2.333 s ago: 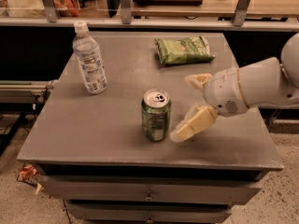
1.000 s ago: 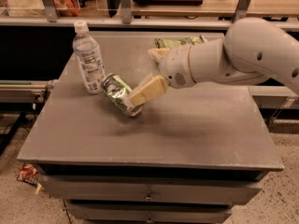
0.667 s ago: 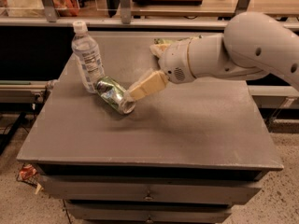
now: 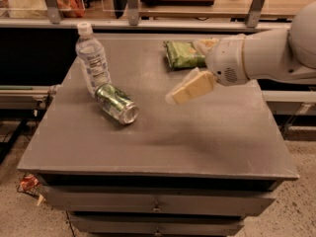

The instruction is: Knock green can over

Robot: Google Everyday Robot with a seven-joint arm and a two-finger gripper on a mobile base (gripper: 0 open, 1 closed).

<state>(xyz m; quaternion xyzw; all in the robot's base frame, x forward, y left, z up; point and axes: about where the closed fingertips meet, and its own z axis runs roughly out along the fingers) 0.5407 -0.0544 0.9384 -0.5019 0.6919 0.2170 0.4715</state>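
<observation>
The green can [image 4: 115, 102] lies on its side on the grey table [image 4: 197, 137], left of centre, with its silver base facing the front right. Its top end rests against the foot of the clear water bottle [image 4: 93, 59], which stands upright. My gripper [image 4: 186, 69] hangs above the table's middle right, well clear of the can and to its right. Its two pale fingers [image 4: 190, 88] are spread apart and hold nothing.
A flat green snack bag [image 4: 182, 53] lies at the back of the table, partly behind the gripper. A rail with metal posts [image 4: 132, 6] runs behind the table. The table's front edge drops to drawers [image 4: 157, 204].
The can was upright, was pushed left and tipped over, and now lies against the bottle. The gripper has drawn back to the right, away from the can.
</observation>
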